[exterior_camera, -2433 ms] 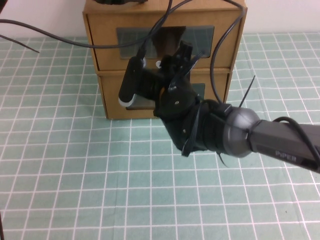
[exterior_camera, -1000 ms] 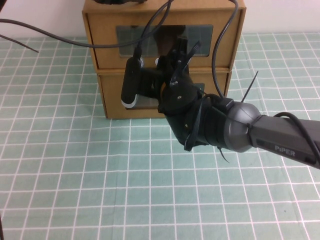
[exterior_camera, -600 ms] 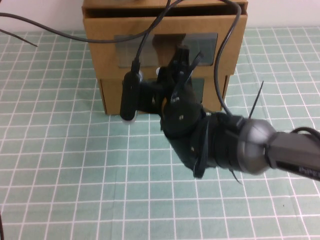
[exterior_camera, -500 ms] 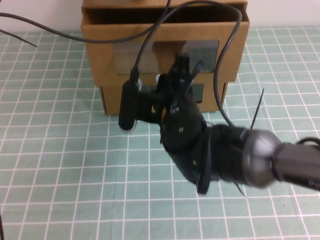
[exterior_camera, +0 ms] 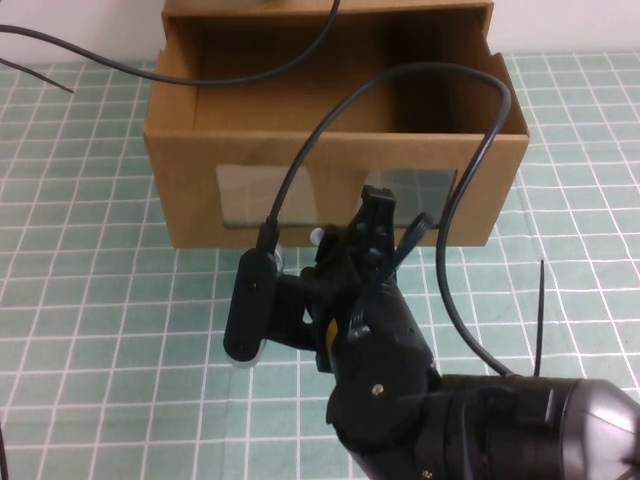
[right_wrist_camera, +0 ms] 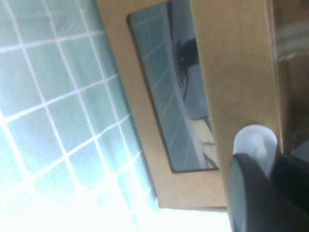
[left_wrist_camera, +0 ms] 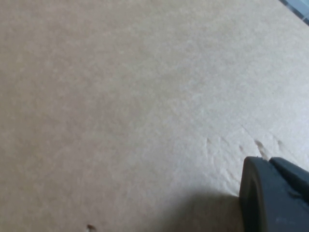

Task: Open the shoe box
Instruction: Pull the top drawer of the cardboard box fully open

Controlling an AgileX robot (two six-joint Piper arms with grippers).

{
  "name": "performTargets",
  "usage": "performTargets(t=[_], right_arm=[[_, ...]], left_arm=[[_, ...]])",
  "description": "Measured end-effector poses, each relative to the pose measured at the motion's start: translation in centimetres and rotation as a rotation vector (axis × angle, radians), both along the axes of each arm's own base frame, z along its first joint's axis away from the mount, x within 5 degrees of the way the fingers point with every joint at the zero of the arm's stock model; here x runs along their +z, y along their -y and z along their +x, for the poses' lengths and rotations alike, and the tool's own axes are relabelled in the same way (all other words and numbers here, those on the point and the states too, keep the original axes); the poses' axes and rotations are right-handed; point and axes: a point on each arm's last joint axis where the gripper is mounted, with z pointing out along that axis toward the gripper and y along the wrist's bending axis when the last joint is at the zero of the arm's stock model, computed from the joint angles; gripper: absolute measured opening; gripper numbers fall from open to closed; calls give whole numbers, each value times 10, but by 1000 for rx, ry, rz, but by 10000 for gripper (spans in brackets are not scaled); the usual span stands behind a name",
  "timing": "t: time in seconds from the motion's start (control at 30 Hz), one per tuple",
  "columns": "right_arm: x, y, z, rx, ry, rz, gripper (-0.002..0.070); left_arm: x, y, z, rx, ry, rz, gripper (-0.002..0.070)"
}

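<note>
Moved since the earlier frames: drawer of the box, then flush in the upper slot, now drawn far out toward the robot. Right arm drawn back with it, now low in the high view.

1. Counter: covered by a green mat with a white grid; carries all items.
2. Thin cable: black, runs from the far left edge across to the drawer's back.
3. Left tool: seen only in its own wrist view, a dark part close over a plain cardboard face. Which face cannot be told. Wide or narrow: cannot tell.
4. Box: brown cardboard, far middle of the counter. Only its top edge shows, behind the drawer.
5. Drawer: open-topped cardboard tray, front wall toward the robot, hiding the lower part of the box.
6. Camera: black bar with a white end, mounted just left of the right tool.
7. Window: clear pane in the drawer front, reflecting the mat and the arm.
8. Knob: white, rounded, on the drawer front, at the tips of the right tool.
9. Right tool: at the middle of the drawer front, rolled on its side, narrow, closed on the knob.
10. Thick cable: black, loops up from the right arm in front of the drawer's right half.
11. Right arm: dark, lower right of the high view.
12. Tie: thin black strip standing up from the right arm.
</note>
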Motion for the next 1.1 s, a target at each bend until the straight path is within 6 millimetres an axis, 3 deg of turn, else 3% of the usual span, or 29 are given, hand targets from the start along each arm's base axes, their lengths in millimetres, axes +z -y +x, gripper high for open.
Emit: performTargets(t=[0.23,0.33,0.47,0.63,0.77,0.87,0.97,1.1], right_arm=[[-2,2,-1,-45,-83,36,71],[5,3,-4,-82,-222,109,141],[26,4,-15,-41,-359,209,277],[66,9,-36,82,-505,371,326],[100,10,-49,180,-585,477,302],[128,11,-45,213,-548,522,221],[151,22,-26,172,-493,581,139],[173,62,18,-11,-440,663,94]], left_arm=[[1,0,0,-1,0,-3,-5],[6,0,-2,-7,4,2,-5],[14,-2,-7,-10,-2,26,-5],[43,-8,-25,10,51,21,-5],[91,-18,-63,26,137,6,-5],[121,-27,-97,27,193,23,-5],[145,-38,-129,47,249,65,-5],[173,-55,-169,110,348,122,-5]])
